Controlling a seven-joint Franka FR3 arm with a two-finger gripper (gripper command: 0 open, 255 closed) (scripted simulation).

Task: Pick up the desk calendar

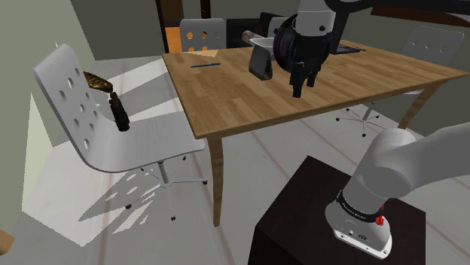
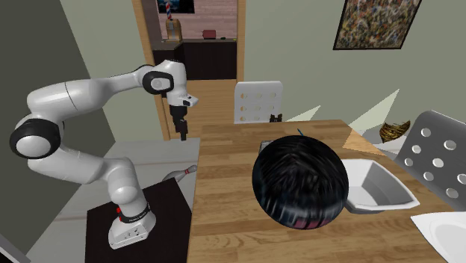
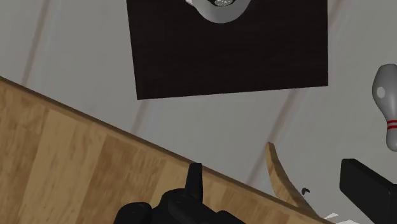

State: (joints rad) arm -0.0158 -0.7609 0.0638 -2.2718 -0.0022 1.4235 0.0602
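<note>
The desk calendar (image 1: 261, 61) is a small dark grey tent-shaped stand, upright on the wooden table (image 1: 248, 98) toward its far side. My black gripper (image 1: 303, 81) hangs above the table, a short way to the shoulder view's right of the calendar and nearer the camera, not touching it. In the second exterior view the gripper (image 2: 181, 132) points down over the table's edge near the stand. In the wrist view the gripper (image 3: 280, 184) is open; its fingers (image 3: 194, 181) stand wide apart with nothing between them, over the table's edge and the floor.
A blue pen (image 1: 205, 65) lies left of the calendar. White perforated chairs stand at the table's left (image 1: 90, 113) and far side (image 1: 202, 33). A large black rounded thing (image 2: 299, 179) and a white bowl (image 2: 377, 187) sit on the table. A bowling pin (image 3: 387, 105) lies on the floor beside the dark stand (image 3: 229, 51).
</note>
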